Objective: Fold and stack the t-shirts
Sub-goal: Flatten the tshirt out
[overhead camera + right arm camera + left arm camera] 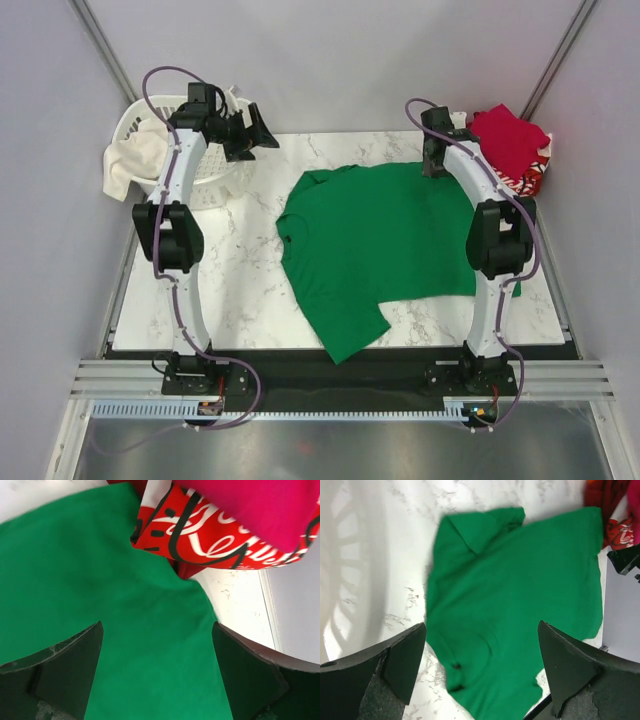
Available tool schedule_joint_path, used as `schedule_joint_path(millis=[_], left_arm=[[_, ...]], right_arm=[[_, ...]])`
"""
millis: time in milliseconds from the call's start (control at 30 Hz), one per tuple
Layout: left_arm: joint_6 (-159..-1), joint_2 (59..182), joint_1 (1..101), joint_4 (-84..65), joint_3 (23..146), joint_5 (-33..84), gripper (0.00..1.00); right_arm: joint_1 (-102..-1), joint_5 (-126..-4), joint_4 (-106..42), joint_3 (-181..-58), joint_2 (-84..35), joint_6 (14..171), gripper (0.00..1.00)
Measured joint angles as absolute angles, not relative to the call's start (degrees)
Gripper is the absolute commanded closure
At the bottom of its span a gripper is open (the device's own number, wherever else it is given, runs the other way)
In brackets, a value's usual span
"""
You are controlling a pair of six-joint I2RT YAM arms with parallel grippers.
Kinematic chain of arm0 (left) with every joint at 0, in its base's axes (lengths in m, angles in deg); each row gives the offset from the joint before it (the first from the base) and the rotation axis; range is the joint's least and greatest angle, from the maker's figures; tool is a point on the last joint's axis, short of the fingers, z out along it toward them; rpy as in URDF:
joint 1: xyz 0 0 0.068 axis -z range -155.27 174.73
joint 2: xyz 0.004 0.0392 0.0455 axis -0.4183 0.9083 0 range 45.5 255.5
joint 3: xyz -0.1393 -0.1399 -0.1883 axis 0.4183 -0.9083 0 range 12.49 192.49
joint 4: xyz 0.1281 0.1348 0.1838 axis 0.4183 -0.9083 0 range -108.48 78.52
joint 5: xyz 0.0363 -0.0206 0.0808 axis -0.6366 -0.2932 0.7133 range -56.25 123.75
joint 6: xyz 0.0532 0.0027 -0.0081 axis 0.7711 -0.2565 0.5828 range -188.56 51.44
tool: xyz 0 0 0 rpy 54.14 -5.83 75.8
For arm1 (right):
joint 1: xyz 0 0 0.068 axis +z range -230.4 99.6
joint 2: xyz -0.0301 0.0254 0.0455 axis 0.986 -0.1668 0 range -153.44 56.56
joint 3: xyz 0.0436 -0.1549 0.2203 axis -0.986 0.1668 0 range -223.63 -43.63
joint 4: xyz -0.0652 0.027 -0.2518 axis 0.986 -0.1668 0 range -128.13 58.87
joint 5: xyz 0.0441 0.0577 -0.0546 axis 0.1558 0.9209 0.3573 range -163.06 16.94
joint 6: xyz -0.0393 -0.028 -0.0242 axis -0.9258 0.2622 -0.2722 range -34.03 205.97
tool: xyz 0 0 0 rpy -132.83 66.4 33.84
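A: The marble table lies bare on the side of the basket. Past that gap the green t-shirt spreads flat, one sleeve reaching the near edge.
B: Its collar points toward the basket, long axis across the table.
A: The left gripper hangs released beside the basket; the right gripper gapes empty over the shirt's far corner.
B: Farthest from the basket, the crimson t-shirt sits on the red printed t-shirt.

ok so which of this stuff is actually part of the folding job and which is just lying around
Part of the job:
- green t-shirt, spread out on the table
- crimson t-shirt, heaped at the far right corner
- red printed t-shirt, under the crimson one

Just lying about:
- white basket, far left corner
- cream cloth, draped over its rim
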State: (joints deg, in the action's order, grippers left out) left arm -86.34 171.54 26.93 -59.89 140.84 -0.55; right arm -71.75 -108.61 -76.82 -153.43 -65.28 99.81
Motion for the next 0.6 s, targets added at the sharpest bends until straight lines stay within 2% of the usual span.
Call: schedule_joint_path(millis=[100, 300, 467, 600], left_arm=[[-86.5, 167.7, 28.7, -61.8, 140.5, 1.1, 0.00], [-85.9, 146.3, 36.4, -59.0, 130.9, 5.3, 0.01], [-85.4, 133.7, 46.8, -51.8, 112.7, 11.1, 0.04], [-87.5, 135.1, 50.6, -44.6, 94.9, 14.5, 0.05]], right_arm=[[-71.3, -107.7, -78.4, -153.8, -61.5, 100.7, 0.02], [-68.4, -105.6, -75.0, -148.5, -43.6, 101.3, 0.02], [-65.5, -96.8, -67.7, -136.3, -30.4, 102.9, 0.02], [-64.5, -86.1, -61.4, -123.1, -27.7, 105.0, 0.02]])
